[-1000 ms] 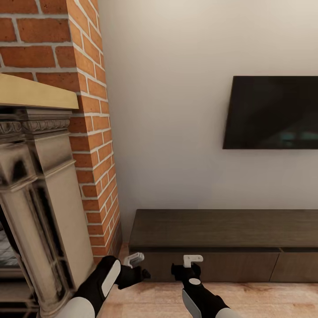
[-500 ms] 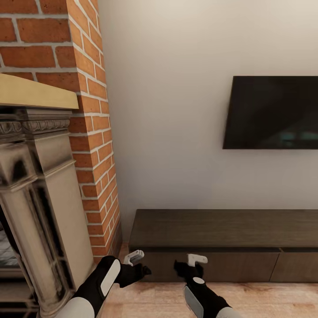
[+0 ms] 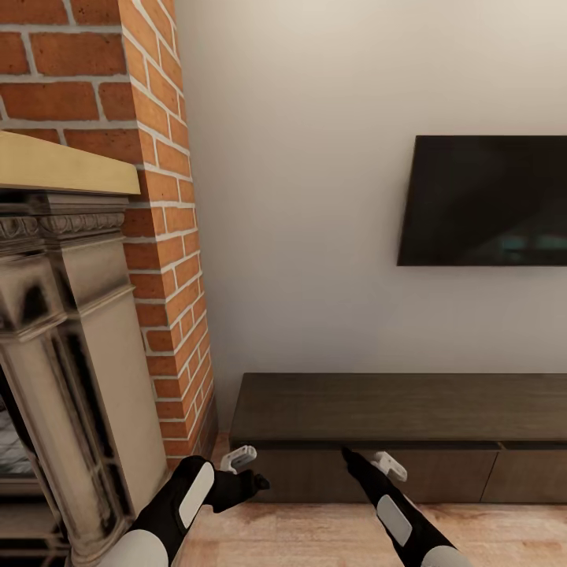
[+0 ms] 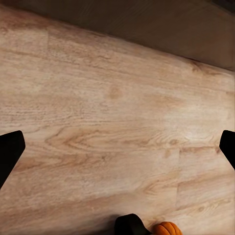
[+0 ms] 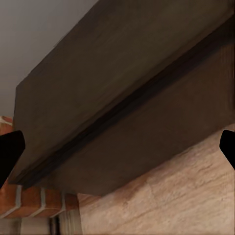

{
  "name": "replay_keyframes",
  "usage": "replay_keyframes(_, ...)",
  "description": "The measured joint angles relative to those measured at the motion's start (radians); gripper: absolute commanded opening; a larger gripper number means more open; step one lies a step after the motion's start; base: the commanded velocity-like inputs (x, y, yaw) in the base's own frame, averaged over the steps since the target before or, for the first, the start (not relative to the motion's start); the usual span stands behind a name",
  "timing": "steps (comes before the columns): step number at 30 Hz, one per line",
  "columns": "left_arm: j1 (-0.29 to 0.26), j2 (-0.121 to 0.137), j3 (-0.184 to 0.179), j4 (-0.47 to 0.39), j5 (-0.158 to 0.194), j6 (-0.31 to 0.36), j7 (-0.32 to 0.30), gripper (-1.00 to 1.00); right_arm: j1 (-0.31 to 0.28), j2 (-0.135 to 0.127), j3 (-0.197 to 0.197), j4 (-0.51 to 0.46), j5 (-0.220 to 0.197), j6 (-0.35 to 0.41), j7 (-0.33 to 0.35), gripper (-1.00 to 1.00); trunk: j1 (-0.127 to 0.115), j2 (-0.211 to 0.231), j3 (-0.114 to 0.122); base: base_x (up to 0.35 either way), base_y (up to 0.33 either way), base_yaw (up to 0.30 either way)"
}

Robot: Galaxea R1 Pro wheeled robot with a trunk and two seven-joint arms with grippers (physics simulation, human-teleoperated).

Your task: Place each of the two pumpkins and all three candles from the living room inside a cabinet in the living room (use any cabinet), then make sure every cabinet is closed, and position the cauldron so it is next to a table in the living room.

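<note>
Our right gripper (image 3: 356, 455) is hanging open, empty, before the closed cabinet (image 3: 394, 409). Our left gripper (image 3: 250, 471) is also hanging open above the floor (image 4: 117, 127), a pumpkin (image 4: 167, 228) lying there.

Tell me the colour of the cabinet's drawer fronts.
Dark brown wood on the cabinet, best seen in the head view.

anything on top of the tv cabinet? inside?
The top of the dark wood cabinet looks bare; a black TV hangs on the wall above it. Its drawer fronts sit flush and shut, so the inside is hidden. The right pincer is at the front's upper edge.
</note>
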Motion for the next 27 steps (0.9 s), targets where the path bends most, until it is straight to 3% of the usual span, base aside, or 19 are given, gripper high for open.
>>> replay_keyframes(7,0.000,0.000,0.000,-0.001,0.001,0.001,-0.002,1.00,0.000,-0.003,-0.036,0.005,-0.021,-0.001,0.009,1.00,0.000,0.000,0.000,0.000,0.000,0.000)
replay_keyframes(10,0.000,0.000,0.000,-0.001,0.005,0.003,-0.002,1.00,0.000,-0.004,-0.038,0.002,-0.070,-0.002,0.032,1.00,0.000,0.000,0.000,0.000,0.000,0.000)
replay_keyframes(11,0.000,0.000,0.000,-0.002,0.010,0.005,-0.002,1.00,0.000,-0.007,-0.039,0.002,-0.103,-0.002,0.060,1.00,0.000,0.000,0.000,0.000,0.000,0.000)
replay_keyframes(12,0.000,0.000,0.000,-0.002,0.021,0.008,-0.001,1.00,0.000,-0.020,-0.039,0.007,-0.164,-0.002,0.125,1.00,0.000,0.000,0.000,0.000,0.000,0.000)
replay_keyframes(17,0.000,0.004,0.000,-0.006,0.070,0.035,0.000,1.00,0.000,-0.072,-0.037,0.031,-0.319,0.021,0.311,1.00,0.000,0.000,0.000,0.000,0.000,0.000)
replay_keyframes(20,0.000,0.004,-0.001,-0.043,0.081,0.045,0.000,1.00,0.000,-0.084,-0.037,0.053,-0.346,0.077,0.353,1.00,0.000,0.000,0.000,0.000,0.000,0.000)
replay_keyframes(27,0.005,0.006,-0.002,-0.107,0.086,0.079,0.000,1.00,0.000,-0.088,-0.038,0.062,-0.356,0.103,0.368,1.00,0.011,-0.021,-0.009,0.000,0.000,0.000)
